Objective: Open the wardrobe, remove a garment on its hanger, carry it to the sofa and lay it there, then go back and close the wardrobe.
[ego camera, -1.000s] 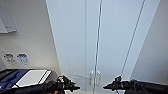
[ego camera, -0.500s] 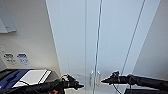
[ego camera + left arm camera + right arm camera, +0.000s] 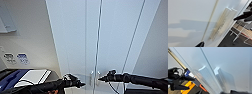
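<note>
No legible text, label, brand, number or sign in any view. Two small plates, one black-and-white, one blue-and-white, on the wall left of the wardrobe [image 3: 100,37]: markings blurred, unreadable. Wardrobe doors and paired handles [image 3: 94,77]: plain white, unmarked
</note>
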Robot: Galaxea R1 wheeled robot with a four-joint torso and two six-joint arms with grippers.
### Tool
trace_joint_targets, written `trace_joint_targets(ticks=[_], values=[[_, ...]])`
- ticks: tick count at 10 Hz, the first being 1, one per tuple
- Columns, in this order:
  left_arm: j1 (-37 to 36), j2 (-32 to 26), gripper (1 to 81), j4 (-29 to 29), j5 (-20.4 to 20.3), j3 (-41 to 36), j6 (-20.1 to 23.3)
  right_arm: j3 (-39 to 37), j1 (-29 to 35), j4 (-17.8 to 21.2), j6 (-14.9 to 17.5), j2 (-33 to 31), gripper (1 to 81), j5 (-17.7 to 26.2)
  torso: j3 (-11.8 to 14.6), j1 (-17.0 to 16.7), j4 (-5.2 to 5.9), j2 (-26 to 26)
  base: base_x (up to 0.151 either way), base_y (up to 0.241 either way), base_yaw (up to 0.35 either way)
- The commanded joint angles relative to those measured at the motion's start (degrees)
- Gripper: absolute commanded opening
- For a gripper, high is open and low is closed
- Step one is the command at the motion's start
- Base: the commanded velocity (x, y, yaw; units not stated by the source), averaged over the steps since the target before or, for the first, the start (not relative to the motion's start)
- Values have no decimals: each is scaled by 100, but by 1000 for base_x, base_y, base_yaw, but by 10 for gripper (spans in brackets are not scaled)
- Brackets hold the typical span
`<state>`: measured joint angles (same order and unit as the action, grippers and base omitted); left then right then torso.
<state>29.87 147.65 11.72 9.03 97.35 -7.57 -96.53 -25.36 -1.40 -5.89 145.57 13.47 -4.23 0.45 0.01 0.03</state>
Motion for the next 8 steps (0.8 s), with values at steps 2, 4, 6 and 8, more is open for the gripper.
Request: trace_joint_targets(ticks=[2, 4, 6, 8], values=[[-881, 247, 811, 41, 19, 187, 10, -215, 1019, 52, -9, 255, 811, 59, 0, 0, 0, -3, 0, 0, 0], [-882, 397, 811, 85, 37, 311, 10, -375, 1071, 52, -9, 362, 811, 77, 0, 2, 0, -3, 0, 0, 0], [-890, 581, 811, 77, 20, 556, 19, -506, 1150, 69, -18, 493, 811, 77, -2, 2, 0, -3, 0, 0, 0], [-881, 792, 811, 94, 28, 784, 19, -638, 1168, 61, -18, 642, 811, 94, -2, 2, 0, -3, 0, 0, 0]])
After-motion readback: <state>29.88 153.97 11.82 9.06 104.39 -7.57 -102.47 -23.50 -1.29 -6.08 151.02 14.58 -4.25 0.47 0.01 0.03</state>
